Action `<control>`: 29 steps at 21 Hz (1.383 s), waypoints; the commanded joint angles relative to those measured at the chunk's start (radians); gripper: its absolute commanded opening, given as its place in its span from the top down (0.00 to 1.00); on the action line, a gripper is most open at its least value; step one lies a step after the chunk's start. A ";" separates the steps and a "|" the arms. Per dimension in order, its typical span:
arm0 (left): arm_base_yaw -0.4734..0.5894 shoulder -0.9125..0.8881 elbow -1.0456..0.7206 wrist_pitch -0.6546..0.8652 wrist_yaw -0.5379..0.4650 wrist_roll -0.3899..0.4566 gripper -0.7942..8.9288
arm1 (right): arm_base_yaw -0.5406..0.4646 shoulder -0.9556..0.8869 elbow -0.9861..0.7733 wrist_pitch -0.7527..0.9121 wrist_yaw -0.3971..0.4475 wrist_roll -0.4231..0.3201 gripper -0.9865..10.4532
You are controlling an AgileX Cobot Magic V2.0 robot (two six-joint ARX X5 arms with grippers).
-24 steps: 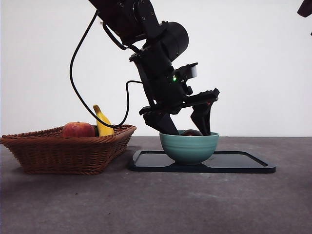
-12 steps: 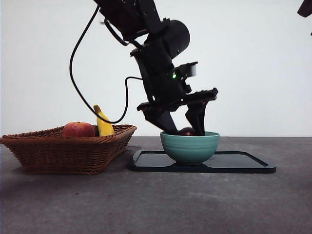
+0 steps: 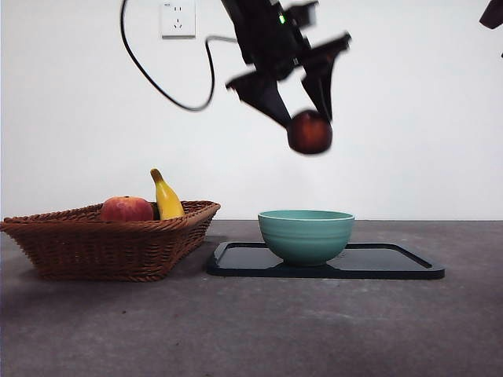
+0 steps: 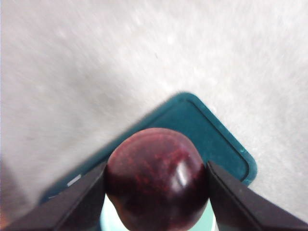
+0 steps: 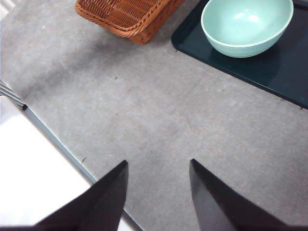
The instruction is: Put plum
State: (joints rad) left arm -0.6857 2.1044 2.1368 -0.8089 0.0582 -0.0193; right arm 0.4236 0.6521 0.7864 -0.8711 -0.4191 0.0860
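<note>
Left gripper [image 3: 308,118] pinches the plum [image 3: 310,132] between both jaws, high above the bowl [image 3: 306,235]. Right gripper [image 5: 159,192] spread, idle.

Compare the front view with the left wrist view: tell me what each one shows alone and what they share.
Only the front view shows the wicker basket holding a red-orange fruit and a banana, and a wall socket. It also shows how high the plum hangs above the bowl.

Only the left wrist view shows the plum's glossy speckled skin close up.

Both show the left gripper shut on the plum, the green bowl and the dark tray.
</note>
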 commanded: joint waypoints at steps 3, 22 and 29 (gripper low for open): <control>0.045 -0.167 0.035 -0.063 0.001 0.011 0.64 | 0.005 -0.017 0.005 0.013 0.001 0.006 0.74; 0.228 -0.760 -0.591 -0.106 0.001 0.030 0.64 | 0.005 -0.081 0.005 0.011 0.000 0.006 0.74; 0.294 -0.795 -0.924 0.184 0.000 0.031 0.64 | 0.005 -0.081 0.005 0.010 0.000 0.012 0.74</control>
State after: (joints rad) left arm -0.3897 1.3022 1.2179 -0.6609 0.0578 0.0025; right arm 0.4236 0.5690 0.7864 -0.8703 -0.4191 0.0864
